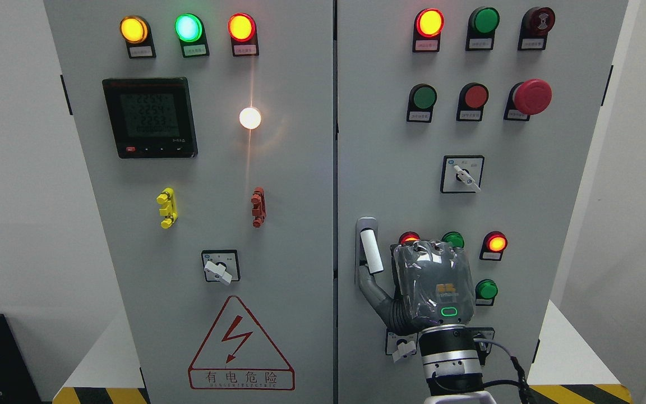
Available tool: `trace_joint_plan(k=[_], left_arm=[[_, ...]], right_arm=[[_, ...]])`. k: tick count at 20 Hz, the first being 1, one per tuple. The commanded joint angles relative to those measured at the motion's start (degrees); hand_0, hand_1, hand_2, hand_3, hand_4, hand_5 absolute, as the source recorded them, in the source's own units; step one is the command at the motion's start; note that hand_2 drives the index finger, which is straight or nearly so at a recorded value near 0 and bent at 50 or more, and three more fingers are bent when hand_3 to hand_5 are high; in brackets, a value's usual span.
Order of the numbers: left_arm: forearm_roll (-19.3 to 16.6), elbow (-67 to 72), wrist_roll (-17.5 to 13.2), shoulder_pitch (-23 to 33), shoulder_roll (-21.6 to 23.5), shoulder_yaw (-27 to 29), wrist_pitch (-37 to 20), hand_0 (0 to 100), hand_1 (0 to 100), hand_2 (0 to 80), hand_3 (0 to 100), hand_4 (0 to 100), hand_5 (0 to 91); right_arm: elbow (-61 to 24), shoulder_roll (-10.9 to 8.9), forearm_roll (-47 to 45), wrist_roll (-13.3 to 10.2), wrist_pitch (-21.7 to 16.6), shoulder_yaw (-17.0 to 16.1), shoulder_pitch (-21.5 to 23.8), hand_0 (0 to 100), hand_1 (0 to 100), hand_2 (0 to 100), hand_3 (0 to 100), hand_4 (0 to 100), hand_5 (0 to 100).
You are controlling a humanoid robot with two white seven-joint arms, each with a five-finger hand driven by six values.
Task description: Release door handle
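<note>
While the lamps glow across the grey cabinet (278, 235), the right hand (432, 286) is up against the right-hand door (553, 185), its arm rising from the bottom edge right of the middle. The back of the hand faces us, wrapped in clear film, a small green light lit near the wrist. Its thumb (376, 292) stretches out to the left and lies against the lower end of the door handle (369, 249), which sits upright near the door's left edge, its white grip tilted slightly out of its recess. The other fingers are hidden behind the palm, so I cannot tell whether they are curled or loose, nor whether the handle is truly gripped. Just above the knuckles peek a red lamp (409, 237) and a green button (453, 239); a lit red lamp (495, 243) sits to the right. On the left door, the meter (150, 116) shows digits, too blurred to read.
</note>
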Motion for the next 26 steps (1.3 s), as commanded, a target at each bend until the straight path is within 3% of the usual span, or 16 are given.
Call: trace_joint_plan(k=[1,26], left_arm=[[0.0,1.7,0.0,-1.5,0.0,0.0,0.0,12,56,0.0,0,0,0.0],[0.0,1.7,0.0,-1.5,0.0,0.0,0.0,12,56,0.0,0,0,0.0]], right_arm=[[-0.3,0.00,0.0,0.0,0.1,-0.1,0.0,45,39,93,100,100,100],[-1.1,0.00,0.0,0.0,0.1,-0.1,0.3,48,40,92,100,100,100]])
